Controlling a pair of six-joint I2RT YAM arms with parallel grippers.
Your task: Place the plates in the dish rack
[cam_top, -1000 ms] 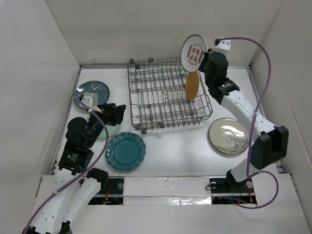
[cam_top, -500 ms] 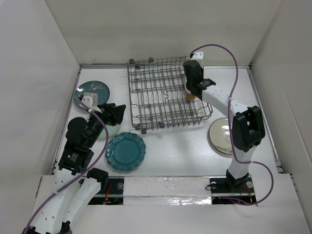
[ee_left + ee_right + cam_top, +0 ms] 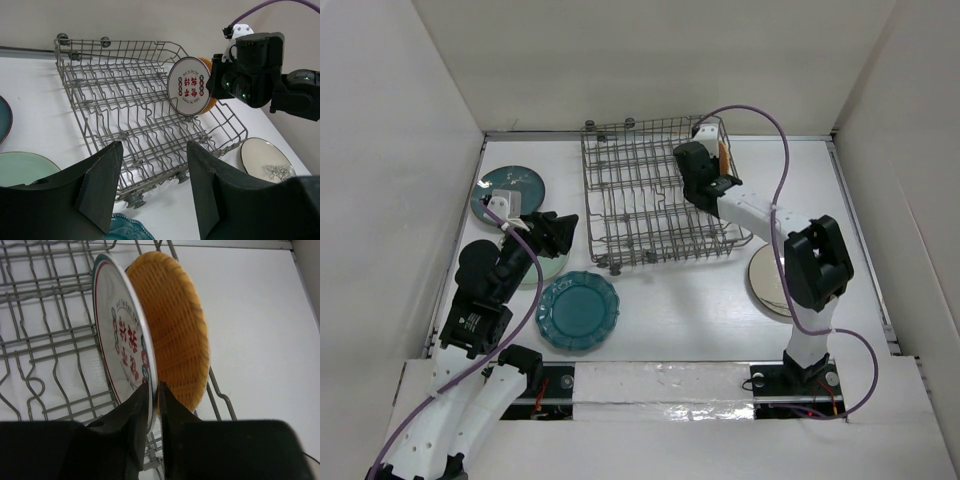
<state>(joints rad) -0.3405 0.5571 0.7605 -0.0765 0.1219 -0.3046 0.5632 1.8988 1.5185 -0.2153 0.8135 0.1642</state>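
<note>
right gripper [image 3: 153, 388] pinching white plate [image 3: 124, 345], apparently in dish rack [image 3: 632, 196]

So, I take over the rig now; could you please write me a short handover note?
Right gripper: shut on the white red-patterned plate, upright in the dish rack beside the orange plate.
Left gripper: open, empty, over the mint plate.
Done: orange plate racked.
Left: release the white red-patterned plate, then load the mint plate, dark teal plate, scalloped plate and cream plate, all lying flat outside the rack.
</note>
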